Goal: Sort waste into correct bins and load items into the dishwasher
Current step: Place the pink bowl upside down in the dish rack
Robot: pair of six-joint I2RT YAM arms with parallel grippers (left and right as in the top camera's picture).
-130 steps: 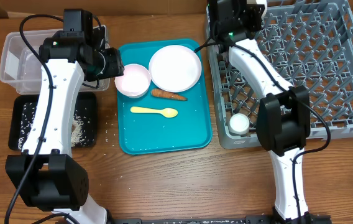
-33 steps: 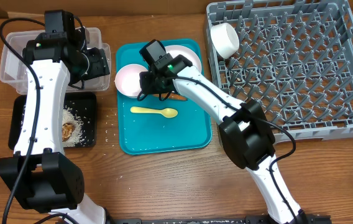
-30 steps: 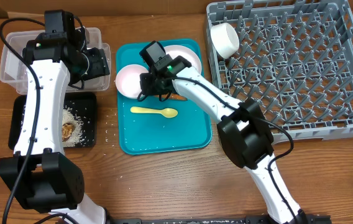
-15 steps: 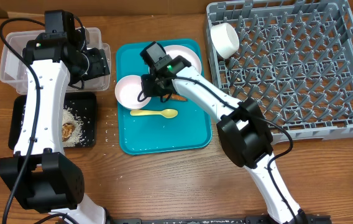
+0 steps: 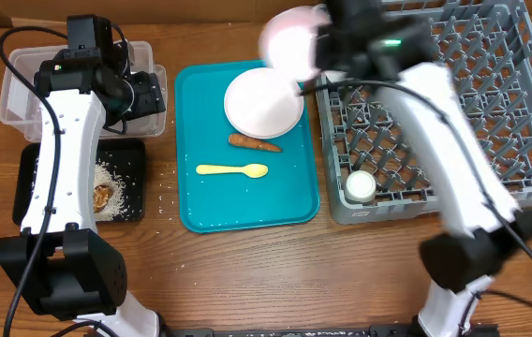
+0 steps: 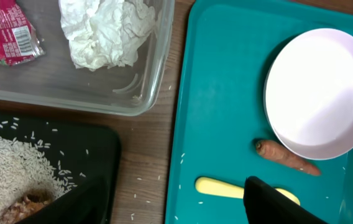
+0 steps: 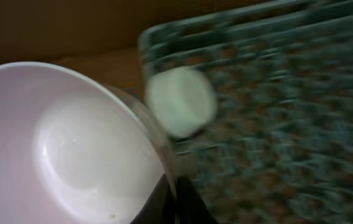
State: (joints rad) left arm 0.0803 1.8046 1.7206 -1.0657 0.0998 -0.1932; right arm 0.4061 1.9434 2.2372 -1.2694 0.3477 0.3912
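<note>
On the worktop (image 5: pixel 247 271) the grey rack (image 5: pixel 453 103) lies just right of and below the bowl (image 5: pixel 289 42), which hangs in the air at the rack's far left corner. The right hand (image 7: pixel 173 202) is clamped on the bowl's rim. The left hand (image 5: pixel 149 94), fingers (image 6: pixel 276 199) apart and empty, is well away by the clear tub (image 5: pixel 22 84). The bowl is round, smooth, pale pink-white and looks empty.

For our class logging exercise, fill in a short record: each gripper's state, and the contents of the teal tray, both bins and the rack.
right gripper: shut on bowl, held up beside the dish rack's corner
left gripper: open, empty
teal tray: plate, carrot piece, yellow spoon
clear tub: red wrapper, napkin
black tray: rice, brown lump
dish rack: cup visible
</note>
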